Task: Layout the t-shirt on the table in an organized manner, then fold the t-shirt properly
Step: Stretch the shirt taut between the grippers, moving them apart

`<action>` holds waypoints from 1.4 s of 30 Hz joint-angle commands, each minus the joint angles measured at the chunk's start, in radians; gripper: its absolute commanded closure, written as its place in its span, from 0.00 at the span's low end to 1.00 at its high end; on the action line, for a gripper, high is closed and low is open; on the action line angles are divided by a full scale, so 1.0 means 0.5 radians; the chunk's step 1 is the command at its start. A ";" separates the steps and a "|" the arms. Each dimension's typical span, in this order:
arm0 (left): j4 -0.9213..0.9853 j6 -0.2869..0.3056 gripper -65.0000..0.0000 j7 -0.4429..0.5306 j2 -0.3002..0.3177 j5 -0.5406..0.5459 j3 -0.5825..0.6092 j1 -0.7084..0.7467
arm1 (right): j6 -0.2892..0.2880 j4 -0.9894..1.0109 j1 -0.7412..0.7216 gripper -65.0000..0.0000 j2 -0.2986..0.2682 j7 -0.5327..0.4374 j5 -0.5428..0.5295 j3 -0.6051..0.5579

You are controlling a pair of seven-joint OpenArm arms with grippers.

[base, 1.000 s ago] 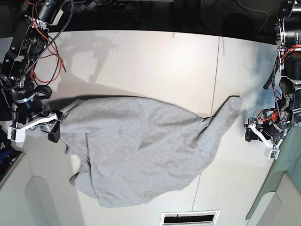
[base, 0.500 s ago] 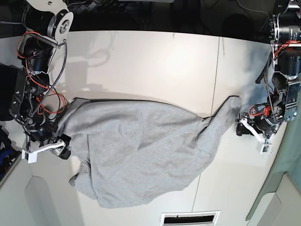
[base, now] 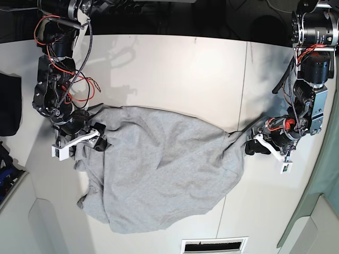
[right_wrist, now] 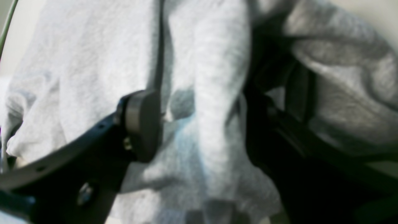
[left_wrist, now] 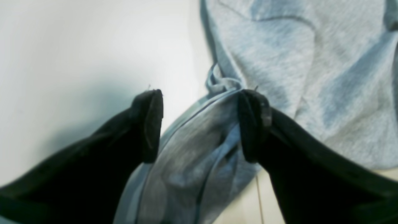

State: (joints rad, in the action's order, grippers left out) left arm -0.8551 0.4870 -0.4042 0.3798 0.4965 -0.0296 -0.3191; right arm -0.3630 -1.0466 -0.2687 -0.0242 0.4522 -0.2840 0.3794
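The light grey t-shirt (base: 159,169) lies crumpled and face-down on the white table (base: 175,69); no lettering shows. My right gripper (base: 98,142) is at the shirt's left edge. In the right wrist view its jaws (right_wrist: 202,124) stand wide apart around a raised ridge of grey cloth (right_wrist: 217,77). My left gripper (base: 253,147) is at the shirt's right end, on the stretched-out sleeve. In the left wrist view it (left_wrist: 200,124) is open with a bunched fold of the shirt (left_wrist: 192,161) between the fingers, and bare table (left_wrist: 77,46) to the left.
A dark cloth (base: 9,103) lies off the table's left edge. A slotted vent (base: 214,245) sits at the near edge. A thin seam (base: 242,106) crosses the tabletop. A teal surface (base: 324,211) borders the right side. The far edge is black.
Both grippers moved inward onto the shirt. The right gripper went down and right, bunching the left edge inward. The left gripper moved left from beside the sleeve onto it.
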 commanded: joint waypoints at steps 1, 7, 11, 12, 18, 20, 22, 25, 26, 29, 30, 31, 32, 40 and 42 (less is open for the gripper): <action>-0.027 0.025 0.38 0.029 0.027 0.066 -0.008 -0.056 | -0.031 -0.021 -0.019 0.37 0.006 0.017 -0.021 -0.004; -0.027 0.084 0.38 0.021 0.025 0.161 -0.008 -0.095 | -0.068 -0.021 -0.010 0.38 0.017 0.015 -0.024 -0.005; -0.027 0.069 0.38 0.021 -0.011 0.018 -0.008 -0.121 | -0.069 -0.021 -0.003 0.38 0.016 0.022 -0.022 -0.004; -0.027 0.065 0.38 0.007 -0.021 0.017 -0.008 -0.121 | -0.070 -0.021 -0.004 0.38 0.016 0.026 -0.023 -0.004; -0.027 -0.138 0.38 0.002 -0.096 -0.164 -0.006 -0.120 | -0.074 -0.021 -0.002 0.38 0.016 0.045 -0.052 -0.004; -0.027 -0.217 0.38 0.023 -0.110 -0.224 -0.005 -0.115 | -0.075 -0.021 -0.002 0.38 0.017 0.055 -0.053 -0.005; -0.027 -0.220 0.38 0.043 -0.117 -0.247 -0.005 -0.114 | -0.074 -0.021 -0.002 0.38 0.017 0.056 -0.053 -0.004; -0.026 -0.220 0.66 0.043 -0.122 -0.283 -0.005 -0.114 | -0.073 -0.021 0.001 0.55 0.016 0.096 -0.053 -0.004; -0.026 -0.218 0.83 0.037 -0.122 -0.309 -0.005 -0.114 | -0.073 -0.021 0.001 0.67 0.016 0.118 -0.053 -0.004; -0.027 -0.219 1.00 0.011 -0.105 -0.345 -0.005 -0.120 | -0.075 -0.025 0.001 1.00 0.012 0.137 -0.053 -0.004; -0.027 -0.219 1.00 -0.005 -0.085 -0.332 -0.005 -0.126 | -0.098 -0.039 0.001 1.00 0.003 0.146 -0.053 -0.004; -0.029 -0.220 1.00 -0.014 -0.057 -0.304 -0.005 -0.133 | -0.140 -0.066 0.001 1.00 -0.012 0.151 -0.069 -0.002; -0.036 -0.220 1.00 -0.022 -0.018 -0.266 -0.005 -0.133 | -0.175 -0.106 0.001 1.00 -0.027 0.157 -0.093 -0.002; -0.076 -0.183 1.00 -0.252 0.371 -0.067 -0.063 -0.125 | -0.187 -0.783 0.000 1.00 -0.191 0.410 -0.154 0.078; -0.076 -0.095 1.00 -0.332 0.442 0.011 -0.062 -0.125 | -0.188 -0.939 0.000 1.00 -0.255 0.454 -0.233 0.080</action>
State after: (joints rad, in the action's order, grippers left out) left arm -0.8776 0.4713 -0.5850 0.5613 0.5293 -0.0517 -0.3576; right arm -0.4690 -1.4975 -0.2481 -0.1234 0.7128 -0.4095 0.4072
